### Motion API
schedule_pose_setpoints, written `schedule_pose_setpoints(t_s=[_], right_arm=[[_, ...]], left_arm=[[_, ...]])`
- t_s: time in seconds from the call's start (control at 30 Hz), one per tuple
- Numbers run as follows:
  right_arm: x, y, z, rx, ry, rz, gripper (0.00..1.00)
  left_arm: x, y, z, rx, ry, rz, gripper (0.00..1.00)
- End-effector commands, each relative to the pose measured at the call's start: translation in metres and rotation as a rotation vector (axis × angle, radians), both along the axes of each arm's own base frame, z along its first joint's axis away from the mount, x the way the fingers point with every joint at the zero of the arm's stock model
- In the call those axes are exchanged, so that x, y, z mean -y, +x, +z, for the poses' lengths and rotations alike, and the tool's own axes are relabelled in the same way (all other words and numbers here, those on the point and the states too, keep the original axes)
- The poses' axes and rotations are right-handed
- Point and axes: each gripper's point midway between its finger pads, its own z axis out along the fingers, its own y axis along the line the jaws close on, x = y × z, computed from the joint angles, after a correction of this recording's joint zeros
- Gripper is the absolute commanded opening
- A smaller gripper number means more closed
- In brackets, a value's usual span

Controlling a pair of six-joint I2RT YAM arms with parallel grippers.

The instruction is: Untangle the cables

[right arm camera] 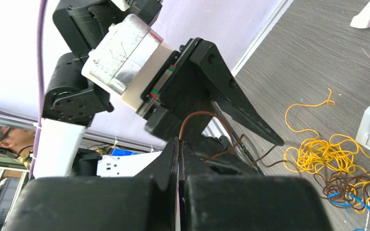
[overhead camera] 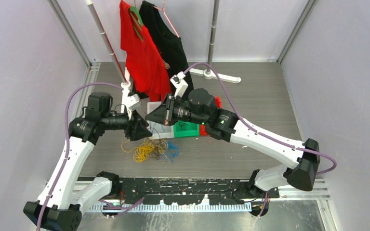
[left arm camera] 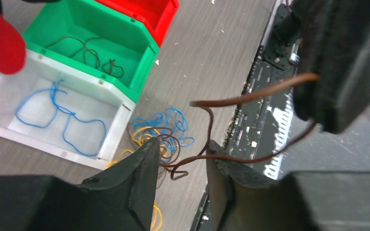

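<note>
Here, the right gripper (right arm camera: 178, 143) is clamped shut on one brown cable (left arm camera: 250, 94), held up in the air above the table (overhead camera: 250, 96). Facing it, tip to tip and very near, the left gripper (left arm camera: 183, 144) has its fingers apart and grips nothing. From the clamp, the brown cable runs across towards the left gripper. It appears to loop through the gap between the open fingers before dropping away. Its lower end trails down into the pile (overhead camera: 149, 149), a loose knot of yellow, blue and brown cables lying on the table. The pile sits just below and between the two grippers, towards the arm bases. The lifted stretch lies roughly along the line joining the two grippers. The left gripper is the nearer one to the free part of the strand and to the pile. So a second grip, or a pull apart, would probably fall to the left. Just beyond the pile stand three bins, touching side by side. The white bin (left arm camera: 9, 89) holds a blue cable (left arm camera: 61, 109), the green bin (left arm camera: 111, 29) holds brown strands (left arm camera: 113, 68), and the red bin (left arm camera: 149, 12) shows nothing inside that can be seen. The table is grey and flat, with open room to the right, though the bins crowd the far side.
</note>
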Motion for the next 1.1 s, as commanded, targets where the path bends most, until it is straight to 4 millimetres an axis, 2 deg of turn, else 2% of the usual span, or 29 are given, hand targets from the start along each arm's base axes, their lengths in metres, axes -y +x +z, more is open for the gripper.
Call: schedule_pose_setpoints(t_s=[0.0,0.07,0.1,0.17,0.23,0.27,0.3,0.43,0.57,0.83,1.07], right_arm=[[0.001,-0.007,0.039,0.055,0.122,0.020,0.01],[0.003,-0.009,0.038,0.067,0.118,0.028,0.02],[0.005,-0.010,0.036,0.076,0.110,0.031,0.06],[0.010,-0.011,0.028,0.095,0.078,0.026,0.23],[0.017,-0.010,0.014,0.122,0.020,0.014,0.50],[0.022,-0.009,0.005,0.134,-0.019,0.001,0.57],[0.027,-0.007,-0.003,0.151,-0.052,-0.013,0.60],[0.053,0.002,-0.040,0.222,-0.153,-0.101,0.62],[0.055,0.002,-0.057,0.252,-0.150,-0.100,0.63],[0.028,0.010,-0.050,0.261,-0.113,-0.070,0.66],[0.008,0.006,-0.046,0.251,-0.074,-0.032,0.66]], left_arm=[[0.010,0.023,0.023,0.043,-0.093,0.059,0.23],[0.010,0.024,0.028,0.043,-0.102,0.074,0.05],[0.009,0.024,0.032,0.046,-0.103,0.080,0.00],[0.008,0.021,0.039,0.054,-0.103,0.082,0.00],[0.006,0.015,0.049,0.069,-0.106,0.085,0.00],[0.006,0.012,0.054,0.072,-0.108,0.087,0.00],[0.005,0.010,0.060,0.083,-0.110,0.091,0.00],[0.002,-0.001,0.081,0.106,-0.118,0.093,0.00],[0.003,-0.016,0.096,0.087,-0.138,0.060,0.00],[0.005,-0.036,0.113,0.061,-0.145,-0.007,0.00],[0.005,-0.038,0.121,0.073,-0.156,-0.012,0.00]])
